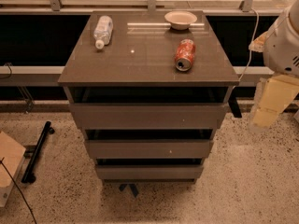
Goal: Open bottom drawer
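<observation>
**Gripper [267, 111] high right, bottom drawer [149, 172] low centre, well apart**

Gripper closest to the lens, blurred, at the right edge, hanging below the white arm housing [285, 41]. Fully open. Touching nothing. Higher than the cabinet top, off the cabinet's right side.

Bottom drawer: lowest of three grey-brown fronts, slim, plain, handleless, just above the speckled floor [243, 185]. Looks shut, front sitting directly under the middle drawer [149, 149], dark gap between the two. Relative to the gripper: down and to the left, well apart, no contact.

On the cabinet top [140, 71]:
- clear plastic bottle [103, 31] on its side, far left, cap end pointing near
- pale bowl [181, 19] upright at the far edge, right of centre
- red soda can [184, 55] on its side, right of centre, open end facing near
- all three apart from each other

On the floor left of the cabinet: black bar [37, 150] lying slanted, cardboard box [8, 164] at the left edge, nearer than the bar.
</observation>
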Motion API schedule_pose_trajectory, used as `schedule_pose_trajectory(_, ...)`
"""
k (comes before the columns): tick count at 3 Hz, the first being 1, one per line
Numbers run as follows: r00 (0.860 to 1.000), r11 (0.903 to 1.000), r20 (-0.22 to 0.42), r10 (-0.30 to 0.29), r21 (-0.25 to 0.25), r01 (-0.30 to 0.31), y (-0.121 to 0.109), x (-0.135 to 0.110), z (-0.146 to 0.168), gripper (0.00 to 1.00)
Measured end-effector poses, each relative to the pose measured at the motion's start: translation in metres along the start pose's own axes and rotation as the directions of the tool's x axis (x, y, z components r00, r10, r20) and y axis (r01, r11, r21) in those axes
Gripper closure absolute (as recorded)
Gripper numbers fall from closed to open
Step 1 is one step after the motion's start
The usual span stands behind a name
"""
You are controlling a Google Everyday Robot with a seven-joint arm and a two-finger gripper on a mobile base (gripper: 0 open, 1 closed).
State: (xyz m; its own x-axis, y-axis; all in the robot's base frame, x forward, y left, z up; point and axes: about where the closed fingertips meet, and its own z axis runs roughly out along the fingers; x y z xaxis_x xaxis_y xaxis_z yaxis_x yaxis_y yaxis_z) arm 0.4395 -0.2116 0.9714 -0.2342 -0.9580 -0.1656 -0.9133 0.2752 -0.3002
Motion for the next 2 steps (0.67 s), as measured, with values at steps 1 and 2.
schedule_pose_trajectory(1,1.000,1.0000,0.000,0.000,0.000,0.000,0.0000,0.0000,0.0001,0.00)
schedule_pose_trajectory(2,0.999,0.9998,0.033,0.004,0.019,-0.004,0.0012,-0.0022,0.0093,0.00)
